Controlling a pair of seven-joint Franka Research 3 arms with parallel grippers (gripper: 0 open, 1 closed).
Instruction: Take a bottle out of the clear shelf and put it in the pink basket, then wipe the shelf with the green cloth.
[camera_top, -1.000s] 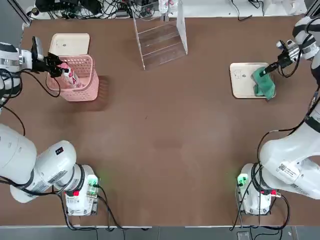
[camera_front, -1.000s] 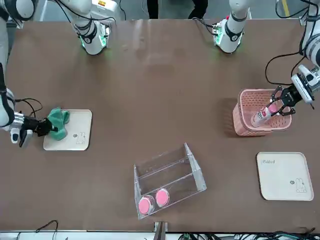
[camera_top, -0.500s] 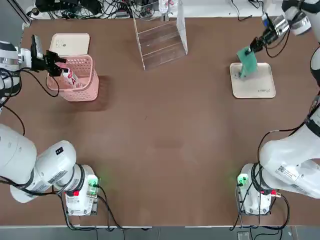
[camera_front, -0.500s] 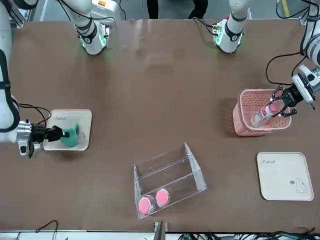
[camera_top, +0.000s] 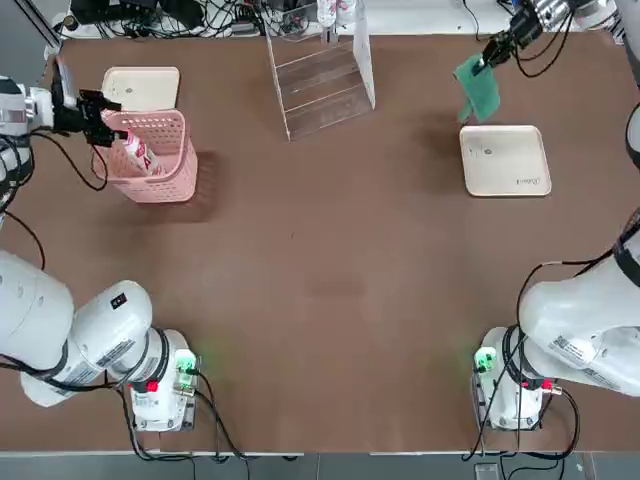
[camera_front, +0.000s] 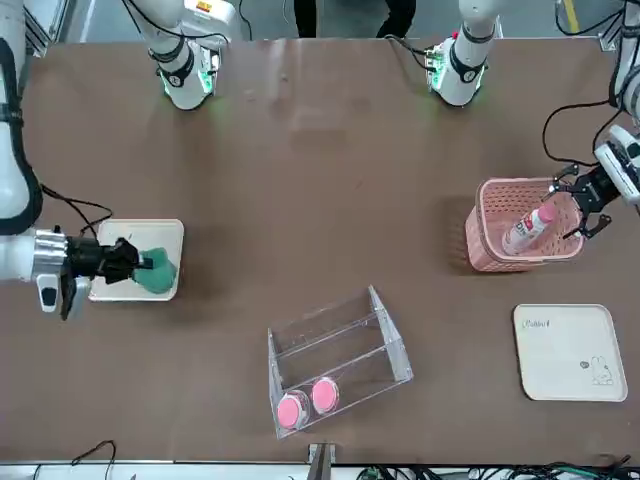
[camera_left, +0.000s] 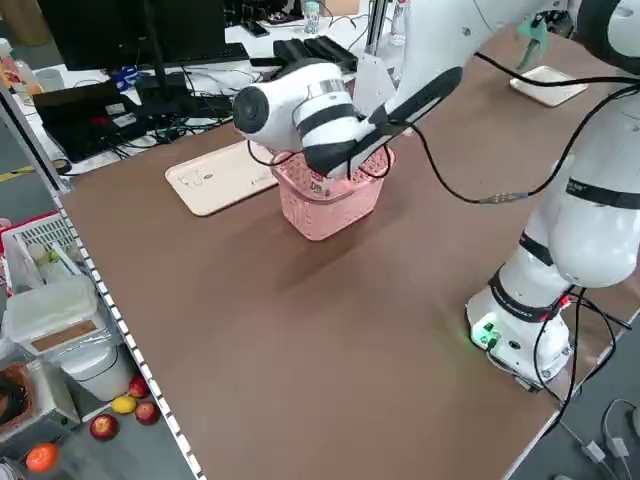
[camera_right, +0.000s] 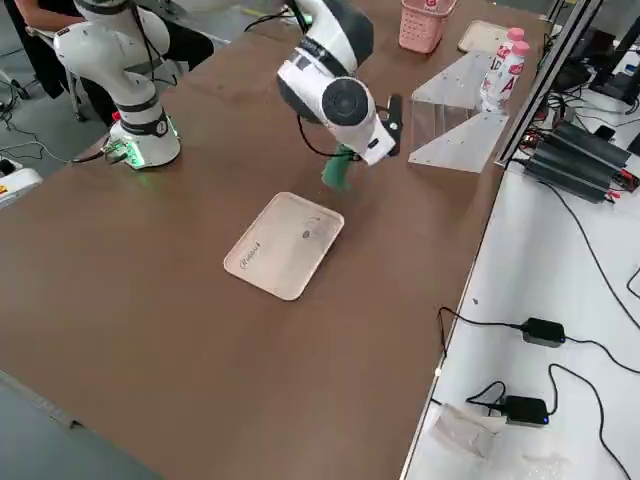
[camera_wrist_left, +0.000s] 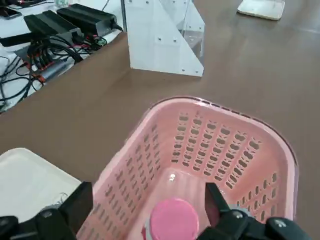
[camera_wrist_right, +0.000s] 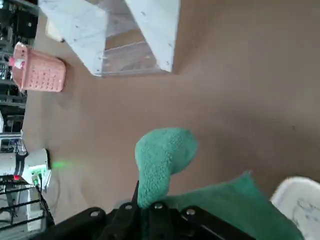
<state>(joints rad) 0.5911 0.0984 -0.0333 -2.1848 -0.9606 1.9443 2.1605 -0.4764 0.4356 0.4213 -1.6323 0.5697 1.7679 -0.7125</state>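
A: What's in the pink basket (camera_top: 150, 155)?
B: The bottle (camera_top: 135, 152), leaning; the left gripper (camera_top: 100, 118) has its jaws released beside the rim.
A: And farther back?
B: The clear shelf (camera_front: 338, 357) holds two pink-capped bottles (camera_front: 304, 403). The right gripper (camera_top: 492, 55), jaws clenched, dangles the green cloth (camera_top: 477, 88) above the surface near a bare cream tray (camera_top: 505, 160).

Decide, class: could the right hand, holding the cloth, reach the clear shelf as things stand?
Probably yes. The right hand holds the cloth up, and only bare table lies between it and the shelf.

text: none legible | bottle (camera_top: 137, 155) label: red marks, unreadable
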